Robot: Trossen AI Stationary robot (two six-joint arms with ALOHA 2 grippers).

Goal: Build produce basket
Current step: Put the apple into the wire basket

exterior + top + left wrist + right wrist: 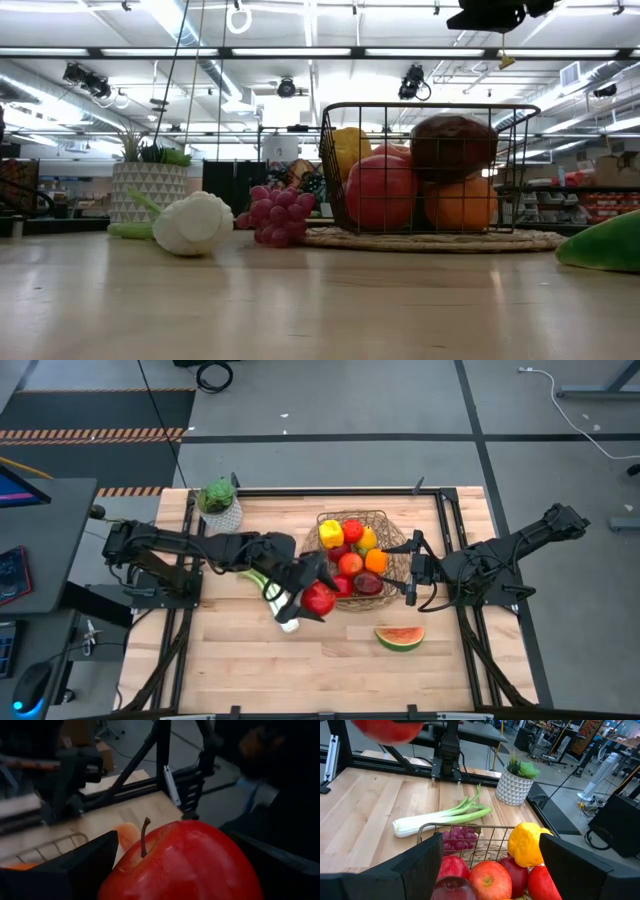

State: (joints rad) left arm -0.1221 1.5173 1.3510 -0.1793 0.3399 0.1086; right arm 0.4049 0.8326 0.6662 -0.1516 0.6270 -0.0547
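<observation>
The wire basket [392,530] stands on a woven mat at the table's far middle. It holds red apples, an orange [375,560] and a yellow pepper [331,534]. My left gripper [318,592] is just off the basket's near-left rim and is shut on a red apple [320,599]. The leek [272,595] lies flat on the table under that arm. Purple grapes [275,215] rest on the table beside the basket's left wall. The watermelon slice [400,637] lies near the basket's near-right side. My right gripper [410,572] is open at the basket's right rim and holds nothing. My left gripper pinches the red apple [185,865] by its two sides, one finger [85,865] on one flank and the other [272,865] on the opposite one. The stem [144,837] shows between them. The apple [387,730] is lifted clear of the table.
A small white pot with a green plant [218,505] stands at the far-left corner. Black frame rails run along the table's left and right edges. Bare wood lies across the near half of the table.
</observation>
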